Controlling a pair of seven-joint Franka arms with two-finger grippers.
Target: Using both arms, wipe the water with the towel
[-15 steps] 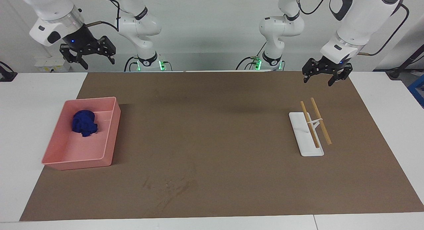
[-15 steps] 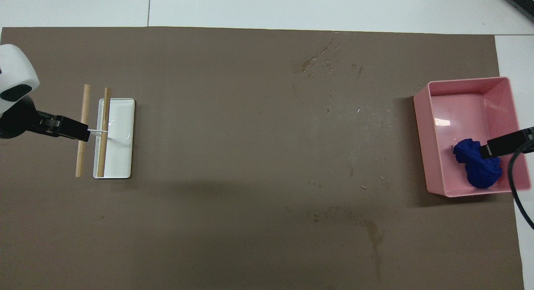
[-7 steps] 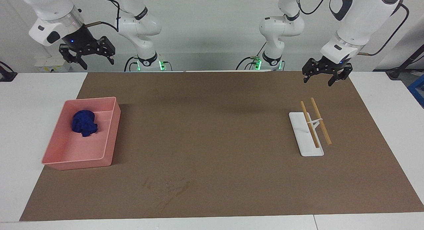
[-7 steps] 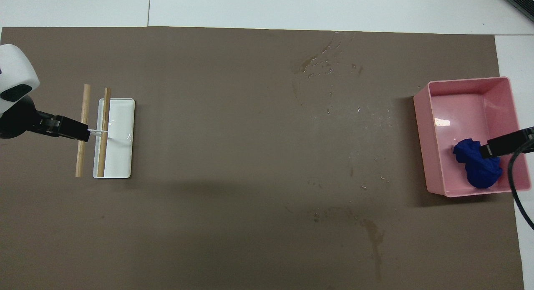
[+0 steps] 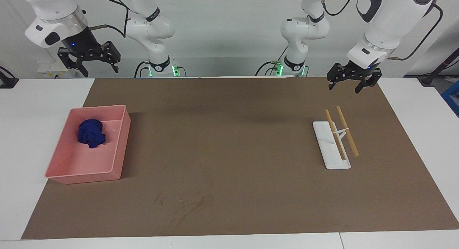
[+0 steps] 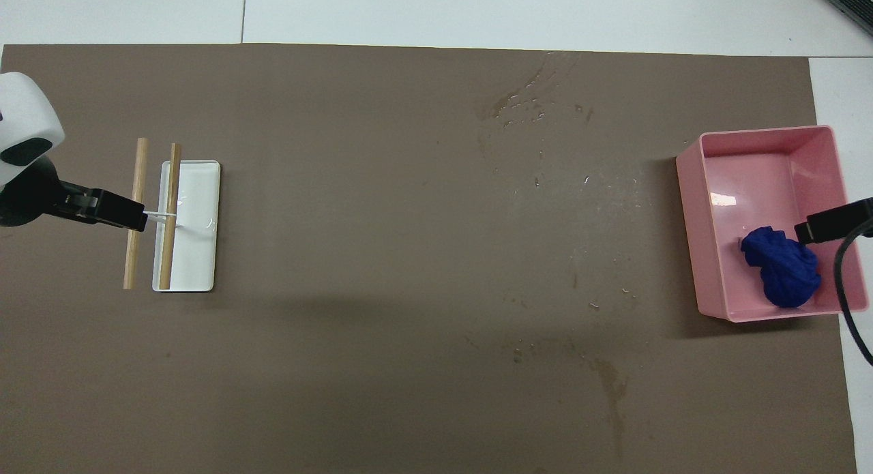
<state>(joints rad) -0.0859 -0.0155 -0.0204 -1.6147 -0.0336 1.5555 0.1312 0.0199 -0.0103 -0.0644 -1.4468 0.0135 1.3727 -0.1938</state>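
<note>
Your right gripper (image 5: 88,61) hangs high over the pink tray (image 5: 118,152) at the right arm's end of the table, fingers spread wide and empty, while the blue towel (image 5: 91,133) sits bunched inside the tray, toward its robot-side end. Your left gripper (image 5: 353,80) hovers spread and empty above the brown mat (image 5: 229,134), over the white stand (image 5: 328,147) carrying two wooden sticks (image 5: 347,130). Water (image 6: 525,106) glistens mid-mat.
</note>
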